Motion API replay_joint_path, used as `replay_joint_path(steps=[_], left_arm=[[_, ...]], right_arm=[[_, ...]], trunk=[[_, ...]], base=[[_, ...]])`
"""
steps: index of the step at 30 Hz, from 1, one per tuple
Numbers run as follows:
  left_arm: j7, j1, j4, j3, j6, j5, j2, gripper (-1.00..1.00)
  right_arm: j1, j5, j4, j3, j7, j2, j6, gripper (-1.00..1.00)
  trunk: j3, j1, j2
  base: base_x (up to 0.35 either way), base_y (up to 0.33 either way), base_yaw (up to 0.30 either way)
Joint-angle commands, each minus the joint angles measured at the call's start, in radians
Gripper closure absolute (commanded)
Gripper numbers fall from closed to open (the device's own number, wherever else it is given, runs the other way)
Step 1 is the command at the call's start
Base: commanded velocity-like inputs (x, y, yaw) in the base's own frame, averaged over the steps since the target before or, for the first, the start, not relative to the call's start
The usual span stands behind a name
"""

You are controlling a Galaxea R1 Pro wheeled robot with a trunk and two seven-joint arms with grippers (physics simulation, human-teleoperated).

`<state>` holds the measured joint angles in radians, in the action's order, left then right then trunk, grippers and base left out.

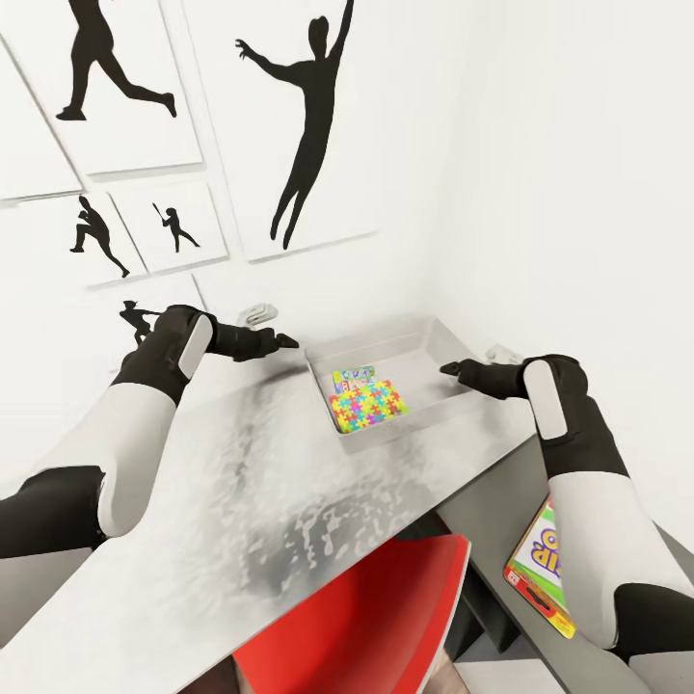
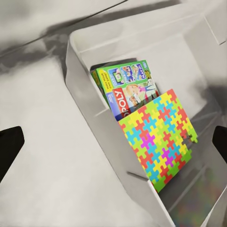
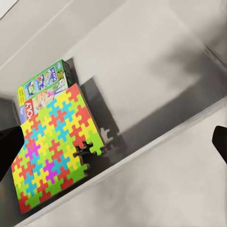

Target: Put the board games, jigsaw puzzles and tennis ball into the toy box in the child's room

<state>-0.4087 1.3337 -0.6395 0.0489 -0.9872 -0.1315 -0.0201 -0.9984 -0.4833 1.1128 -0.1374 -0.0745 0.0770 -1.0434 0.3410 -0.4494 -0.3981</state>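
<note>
The colourful jigsaw puzzle (image 1: 367, 405) lies inside the toy box (image 1: 424, 339). Both the left gripper (image 1: 285, 340) and right gripper (image 1: 451, 368) are spread, empty; the board game (image 1: 540, 569) on the near-right should be fetched next.

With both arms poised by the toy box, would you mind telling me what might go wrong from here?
1. The colourful jigsaw puzzle leans tilted over the game boxes in the toy box; a nudge could shift it.
2. The left gripper and right gripper, both open, flank the toy box closely and could knock its rim.
3. A flat box near the dark desk's edge, by the right arm, may get brushed off.
</note>
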Motion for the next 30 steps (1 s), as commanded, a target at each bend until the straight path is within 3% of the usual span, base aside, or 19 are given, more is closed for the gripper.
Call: replay_joint_path(steps=[1, 30], left_arm=[[0.002, 0.001, 0.000, 0.002, -0.007, -0.006, 0.000, -1.00], [0.001, 0.000, 0.000, 0.002, -0.007, -0.007, 0.002, -1.00]], right_arm=[[-0.001, -0.010, 0.001, 0.000, -0.008, 0.001, -0.004, -1.00], [0.007, -0.011, 0.007, -0.003, -0.008, 0.005, -0.004, -1.00]], trunk=[[0.002, -0.001, -0.002], [-0.040, -0.001, -0.002]], base=[[0.000, 0.000, 0.000], [0.000, 0.000, 0.030]])
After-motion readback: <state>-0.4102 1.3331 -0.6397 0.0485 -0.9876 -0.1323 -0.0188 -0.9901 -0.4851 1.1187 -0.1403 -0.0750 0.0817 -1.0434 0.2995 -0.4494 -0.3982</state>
